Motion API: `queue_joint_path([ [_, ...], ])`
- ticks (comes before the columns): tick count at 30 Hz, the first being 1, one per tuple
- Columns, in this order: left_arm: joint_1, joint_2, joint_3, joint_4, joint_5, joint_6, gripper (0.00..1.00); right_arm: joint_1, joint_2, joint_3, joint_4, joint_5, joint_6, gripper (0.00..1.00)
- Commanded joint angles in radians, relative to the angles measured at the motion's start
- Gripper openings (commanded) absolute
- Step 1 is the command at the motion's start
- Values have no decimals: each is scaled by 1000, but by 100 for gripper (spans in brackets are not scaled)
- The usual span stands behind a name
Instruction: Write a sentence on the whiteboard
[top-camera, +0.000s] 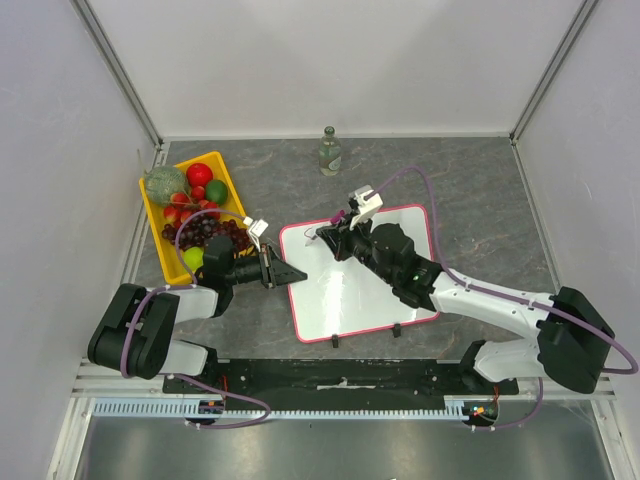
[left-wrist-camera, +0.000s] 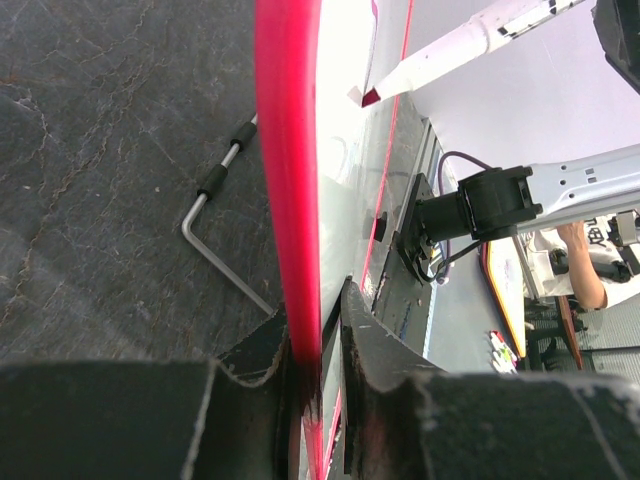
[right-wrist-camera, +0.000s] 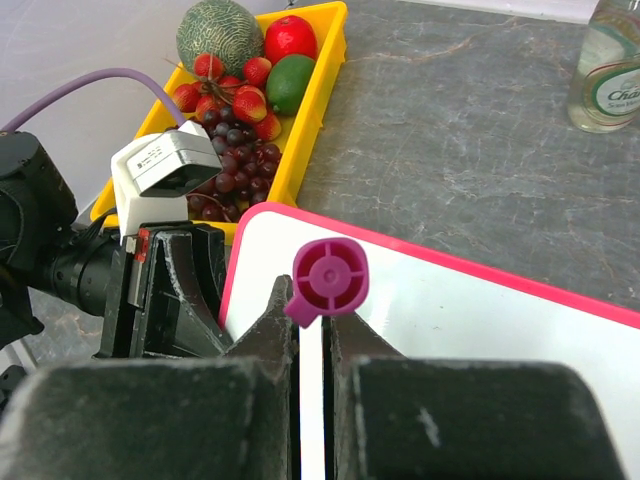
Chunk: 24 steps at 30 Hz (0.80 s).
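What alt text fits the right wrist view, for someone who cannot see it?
The right gripper is shut on a magenta marker, seen end-on, over the whiteboard. At left the left gripper clamps the board's edge; behind lie a yellow tray of fruit and a glass bottle on the grey table.

dark marbled table (top-camera: 480, 180), whiteboard (top-camera: 345, 300) at centre, yellow tray (top-camera: 228, 180) far left, glass bottle (top-camera: 330, 153) behind
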Motion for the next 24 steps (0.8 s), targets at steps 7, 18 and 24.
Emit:
queue_joint_path([
  [7, -12, 19, -13, -72, -34, 113, 2, -14, -31, 16, 35, -6, 47, 0],
  [18, -12, 3, -17, -74, -38, 117, 2, -87, -187, 8, 6, -121, 90, 0],
  [24, -13, 5, -17, -74, -38, 117, 2, -111, -220, -6, -42, -100, 44, 0],
])
